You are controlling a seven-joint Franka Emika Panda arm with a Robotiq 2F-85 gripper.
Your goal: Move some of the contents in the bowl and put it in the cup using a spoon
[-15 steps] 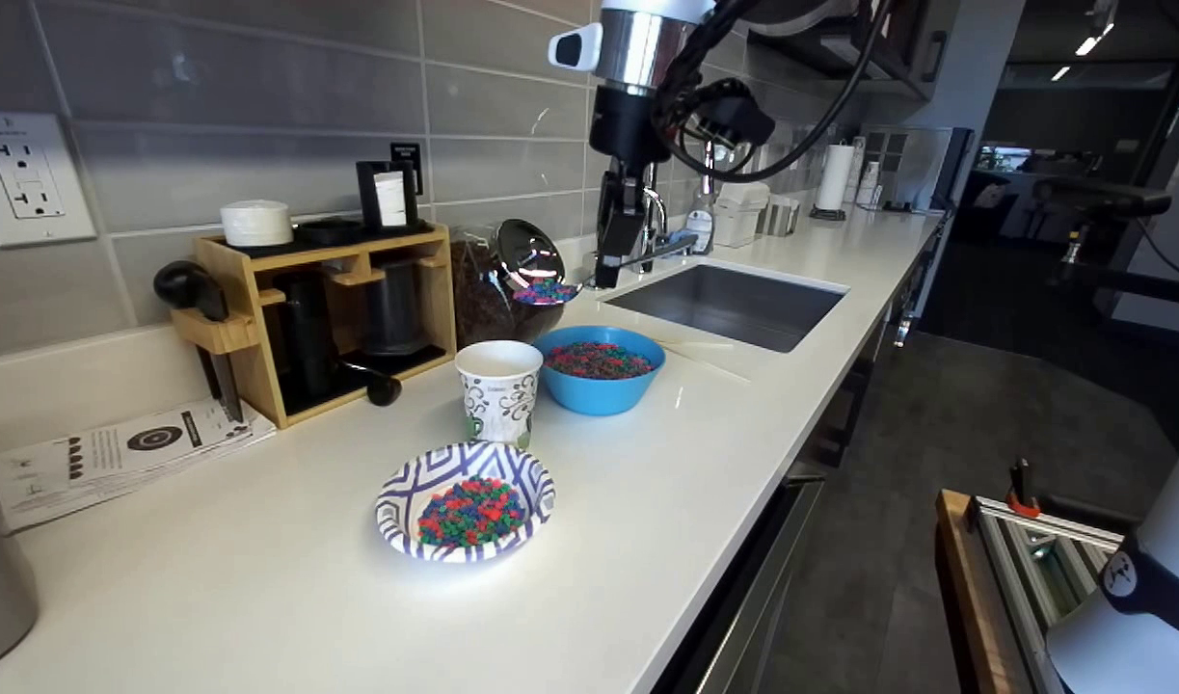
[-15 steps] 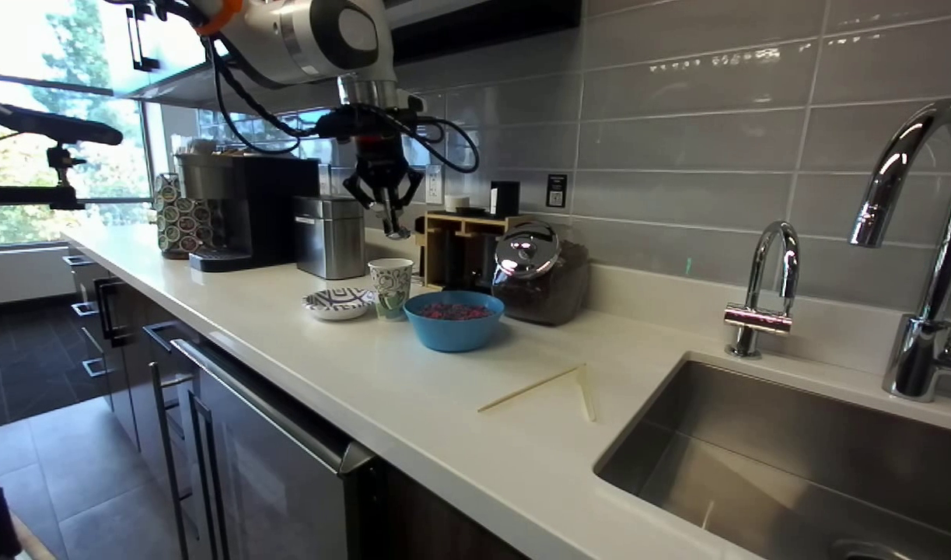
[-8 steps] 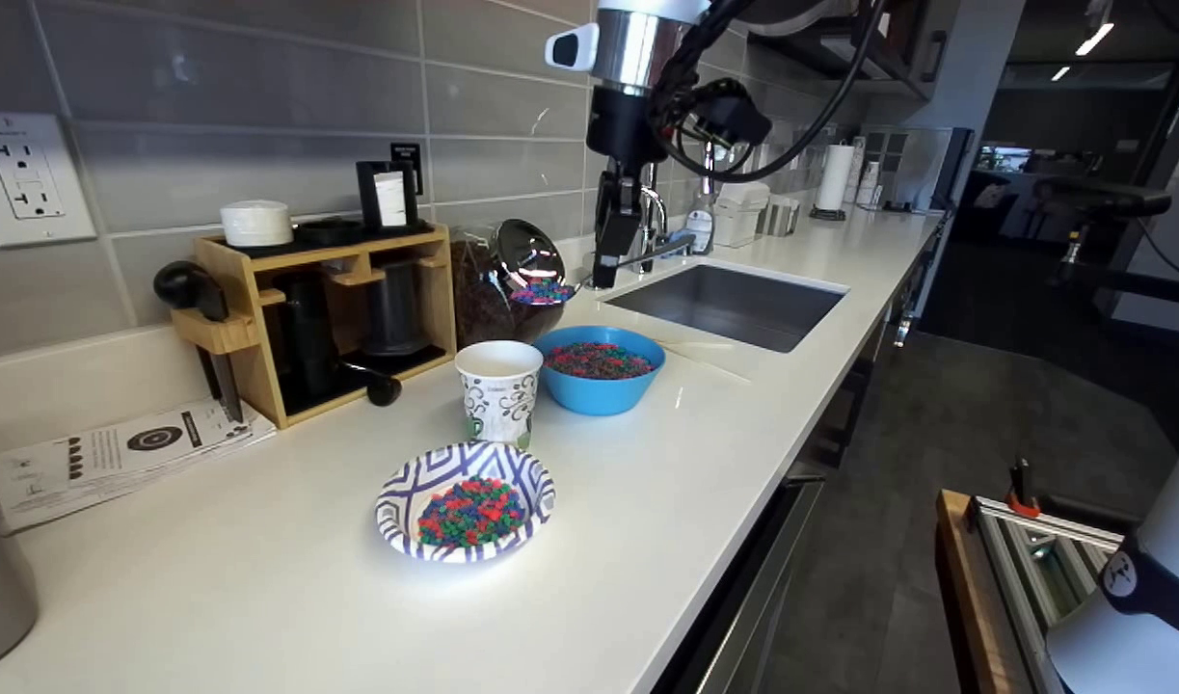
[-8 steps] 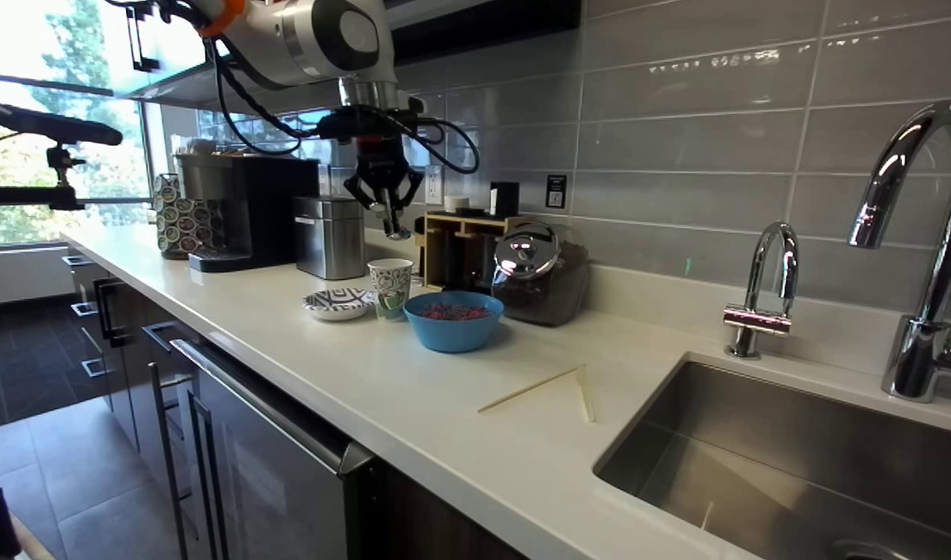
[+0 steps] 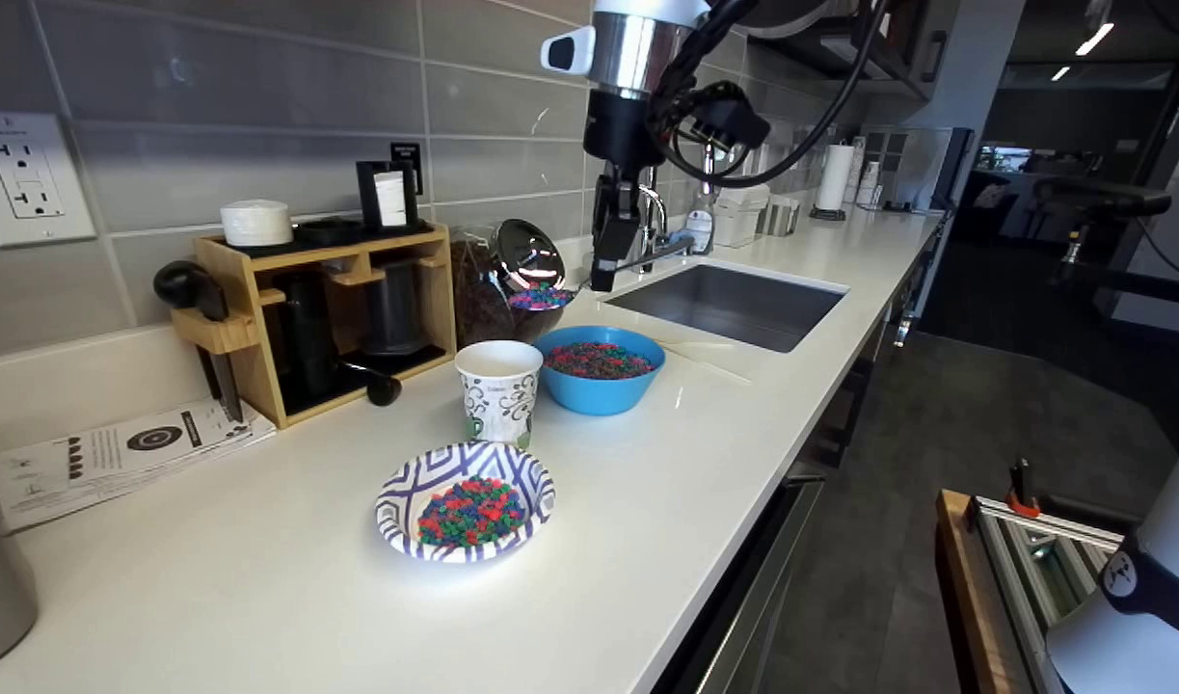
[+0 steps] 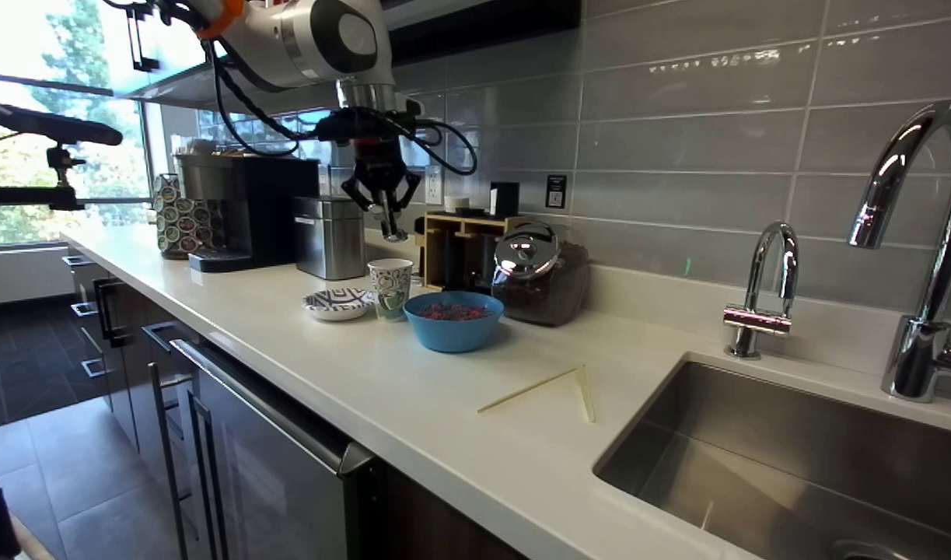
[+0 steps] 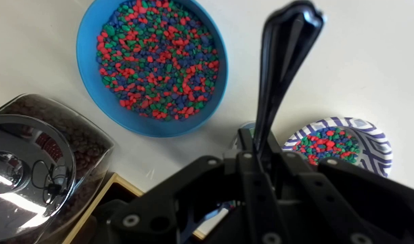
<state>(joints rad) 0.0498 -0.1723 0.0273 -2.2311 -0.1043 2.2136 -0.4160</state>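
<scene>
The glossy spoon [image 7: 278,69] hung in the air, heaped with multicoloured bits [image 5: 541,297].

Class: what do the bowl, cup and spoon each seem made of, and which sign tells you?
The bowl: probably plastic, smooth and satiny, the same blue inside and out.
The cup: likely paper, fairly matte, with a thin rim and printed scrolls.
The spoon: seems polished metal, from its bright glints, though glossy plastic isn't ruled out.

Smooth plastic-looking bowl [image 5: 599,393], rough gravel-like bits [image 7: 156,64], matt paper cup [image 5: 500,395], paper-looking plate [image 7: 376,145], glossy metal-looking spoon handle [image 7: 274,67], mirror-bright metal jar lid [image 7: 34,203], smooth wooden rack [image 5: 442,299], satin metal sink [image 6: 763,400], polished chrome taps [image 6: 918,358], glossy wall tiles [image 6: 693,140], smooth sheeny surface [image 5: 261,578].
</scene>
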